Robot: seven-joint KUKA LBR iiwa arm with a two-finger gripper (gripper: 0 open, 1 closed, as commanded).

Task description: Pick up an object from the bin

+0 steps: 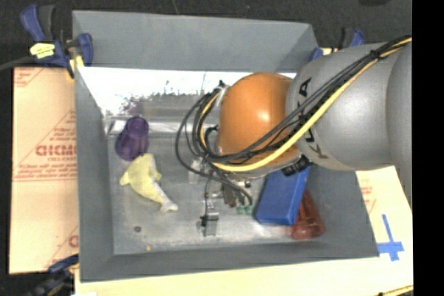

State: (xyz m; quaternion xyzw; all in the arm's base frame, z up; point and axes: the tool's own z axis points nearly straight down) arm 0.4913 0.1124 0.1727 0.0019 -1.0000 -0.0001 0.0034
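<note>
My gripper (208, 221) hangs low over the bin floor near the front middle, under the arm's orange cover. Nothing shows in its grasp. A blue rectangular block (281, 199) lies just to its right, tilted, partly under the arm. A reddish-brown translucent thing (308, 220) rests against the block's right side, by the bin's front right corner. To the gripper's left lies a pale yellow crumpled thing (147, 181), a short gap away.
A purple cup-like thing (132, 137) lies at the left, behind the yellow one. The arm, its orange cover and cables hide the bin's middle and right back. Bare floor runs along the front left.
</note>
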